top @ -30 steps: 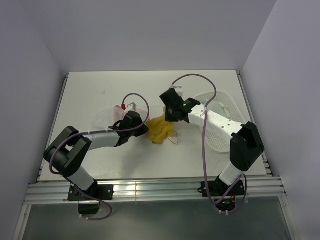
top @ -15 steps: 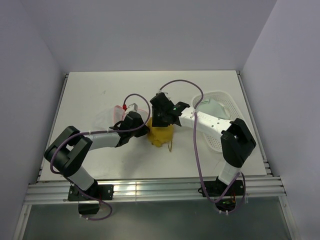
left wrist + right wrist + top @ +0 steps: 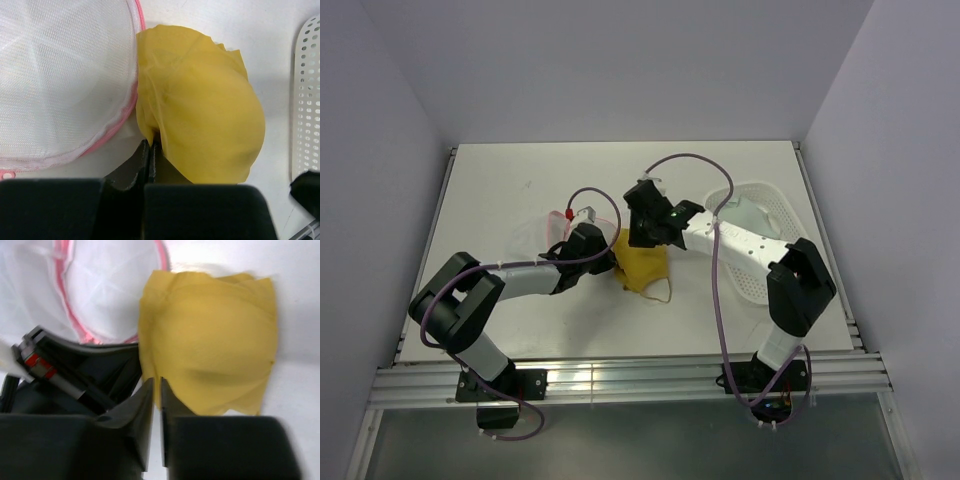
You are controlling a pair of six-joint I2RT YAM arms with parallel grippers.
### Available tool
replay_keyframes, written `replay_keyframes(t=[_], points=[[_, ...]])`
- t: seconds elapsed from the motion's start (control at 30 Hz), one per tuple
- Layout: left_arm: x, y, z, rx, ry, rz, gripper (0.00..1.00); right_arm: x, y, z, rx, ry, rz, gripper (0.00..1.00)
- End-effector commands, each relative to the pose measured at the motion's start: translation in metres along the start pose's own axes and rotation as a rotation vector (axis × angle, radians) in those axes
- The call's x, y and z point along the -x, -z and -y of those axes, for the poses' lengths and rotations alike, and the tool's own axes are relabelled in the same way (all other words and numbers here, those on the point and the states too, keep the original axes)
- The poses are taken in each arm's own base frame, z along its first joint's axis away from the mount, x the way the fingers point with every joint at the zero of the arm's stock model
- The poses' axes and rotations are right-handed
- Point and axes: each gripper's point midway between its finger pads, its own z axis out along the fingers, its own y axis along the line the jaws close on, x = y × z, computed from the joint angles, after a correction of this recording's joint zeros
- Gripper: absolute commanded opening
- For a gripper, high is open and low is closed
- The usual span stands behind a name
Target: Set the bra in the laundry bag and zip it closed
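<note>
Now folded, not yet bagged

Since a second ago the mustard-yellow padded bra (image 3: 645,268) has gone from splayed to a compact mound on the table, touching the pink zipper rim of the round white mesh laundry bag (image 3: 60,75) but outside it. The right gripper (image 3: 156,390) has eased to a narrow, empty gap. The left gripper (image 3: 150,152) stays closed at the bra's edge. Insertion likely comes next.
</note>
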Motion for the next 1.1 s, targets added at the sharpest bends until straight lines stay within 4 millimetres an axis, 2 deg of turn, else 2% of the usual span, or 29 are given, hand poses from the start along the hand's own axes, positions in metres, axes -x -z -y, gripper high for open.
replay_keyframes(t=[0.0,0.13,0.23,0.47,0.77,0.8,0.83,0.9,0.93,1.03,1.07], points=[[0.012,0.004,0.018,-0.053,-0.002,0.036,0.01,0.031,0.005,0.014,-0.043,-0.039,0.091,0.12],[0.011,0.004,0.017,-0.05,-0.002,0.034,0.01,0.023,-0.014,0.023,-0.076,-0.041,0.066,0.03],[0.013,0.005,0.018,-0.051,-0.002,0.038,0.01,0.012,-0.028,0.029,-0.093,-0.049,0.043,0.0],[0.013,0.005,0.018,-0.05,-0.001,0.039,0.01,-0.021,-0.058,0.037,-0.089,-0.065,-0.042,0.0],[0.01,0.004,0.029,-0.071,-0.008,0.029,0.01,-0.053,-0.078,0.051,-0.102,-0.084,-0.102,0.0],[0.01,0.005,0.03,-0.074,-0.009,0.028,0.03,-0.053,-0.079,0.051,-0.103,-0.084,-0.101,0.0],[0.011,0.006,0.032,-0.08,-0.01,0.029,0.11,-0.053,-0.08,0.051,-0.104,-0.085,-0.1,0.0],[0.013,0.011,0.033,-0.081,-0.013,0.037,0.2,-0.053,-0.082,0.051,-0.104,-0.082,-0.1,0.0],[0.014,0.013,0.034,-0.083,-0.013,0.04,0.36,-0.054,-0.084,0.051,-0.104,-0.082,-0.102,0.0],[0.016,0.018,0.029,-0.063,-0.018,0.054,0.57,-0.052,-0.086,0.049,-0.102,-0.081,-0.102,0.0],[0.016,0.02,0.026,-0.054,-0.018,0.059,0.61,-0.05,-0.086,0.047,-0.098,-0.08,-0.098,0.0]])
